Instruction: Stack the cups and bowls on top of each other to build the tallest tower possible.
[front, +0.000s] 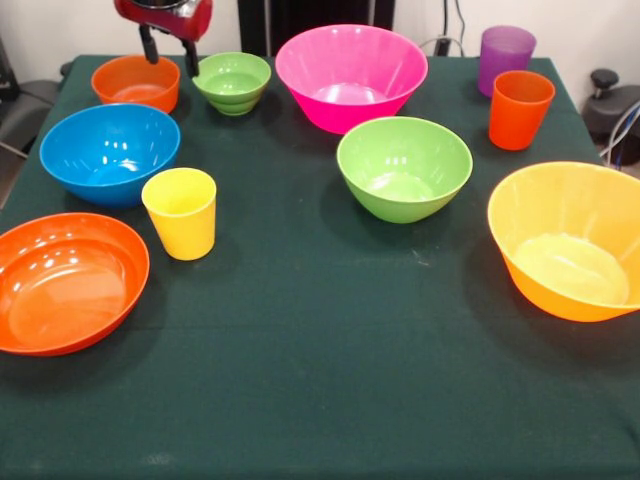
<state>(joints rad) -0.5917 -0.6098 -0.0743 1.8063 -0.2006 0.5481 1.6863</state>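
All bowls and cups stand apart on the dark green table; no tower stands. My gripper (169, 53) hangs open and empty at the far left, between the small red-orange bowl (136, 82) and the small ribbed green bowl (232, 82). The large pink bowl (351, 76) is at the far middle. The medium green bowl (404, 167) is in the centre. The blue bowl (109, 152) and the yellow cup (181, 212) are at the left. The shallow orange bowl (66, 281) is near left. The large yellow-orange bowl (570, 240) is at the right. The orange cup (519, 109) and purple cup (505, 58) stand far right.
The table (320, 400) has its near edge bare of objects. Black equipment and cables (612, 110) sit off the table's far right corner. The robot's dark pedestal (300, 20) stands behind the pink bowl.
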